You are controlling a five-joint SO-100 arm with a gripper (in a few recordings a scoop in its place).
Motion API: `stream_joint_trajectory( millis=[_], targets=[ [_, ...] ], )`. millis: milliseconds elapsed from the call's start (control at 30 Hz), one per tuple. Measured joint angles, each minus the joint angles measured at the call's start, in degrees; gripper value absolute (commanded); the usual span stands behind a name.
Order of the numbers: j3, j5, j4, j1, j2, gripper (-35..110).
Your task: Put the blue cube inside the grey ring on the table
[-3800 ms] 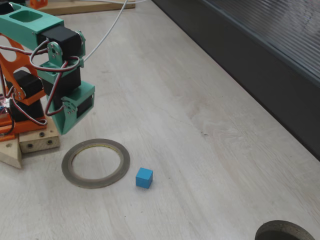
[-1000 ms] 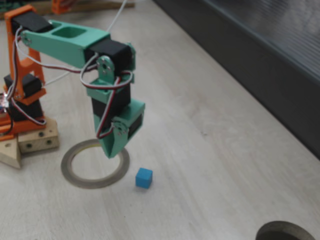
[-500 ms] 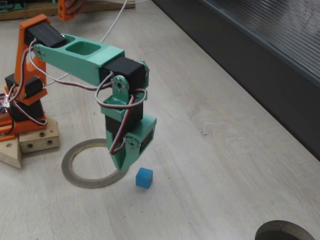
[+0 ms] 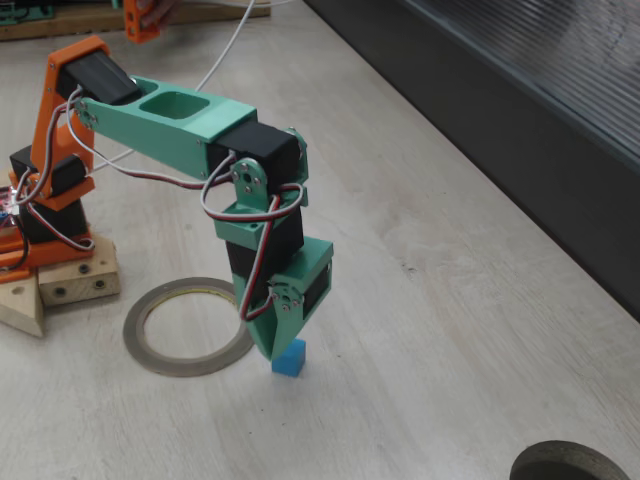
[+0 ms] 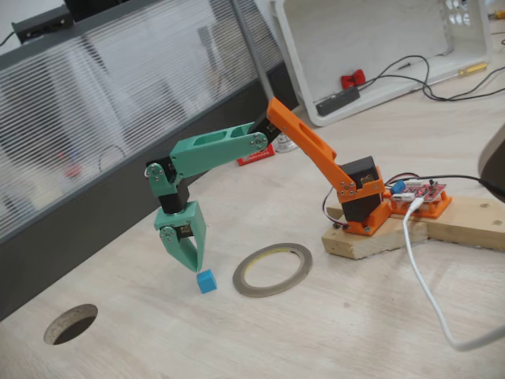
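Observation:
The blue cube (image 4: pixel 288 359) (image 5: pixel 206 281) sits on the pale wood table (image 4: pixel 430 330) (image 5: pixel 316 332), just outside the grey ring (image 4: pixel 180 367) (image 5: pixel 264 293), which lies flat beside it. My green gripper (image 4: pixel 275 350) (image 5: pixel 190 266) points down, its tips low and right against the cube's ring-side top edge in a fixed view. In the other fixed view the tips hang just left of the cube. The fingers meet at the tip and hold nothing. I cannot tell whether they touch the cube.
My orange arm base stands on a wooden block (image 4: pixel 65 285) (image 5: pixel 371 241) near the ring. A dark round hole (image 4: pixel 570 465) (image 5: pixel 71 324) is cut in the table. A dark ribbed panel (image 4: pixel 520 120) borders the table. A white cable (image 5: pixel 426 292) trails across it.
The arm has unfolded from its tucked pose, swung the gripper over the ring and brought it to the cube. Cube and ring have stayed put.

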Motion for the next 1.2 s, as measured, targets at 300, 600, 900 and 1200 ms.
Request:
stream_joint_trajectory(
  millis=[300,600,900,1200],
  targets=[
    [0.0,0.0,0.0,0.0,-0.2,1],
    [0.0,0.0,0.0,0.0,-0.2,1],
    [0.0,0.0,0.0,0.0,-0.2,1],
    [-0.4,0.0,0.0,0.0,-0.7,2]
  ],
)
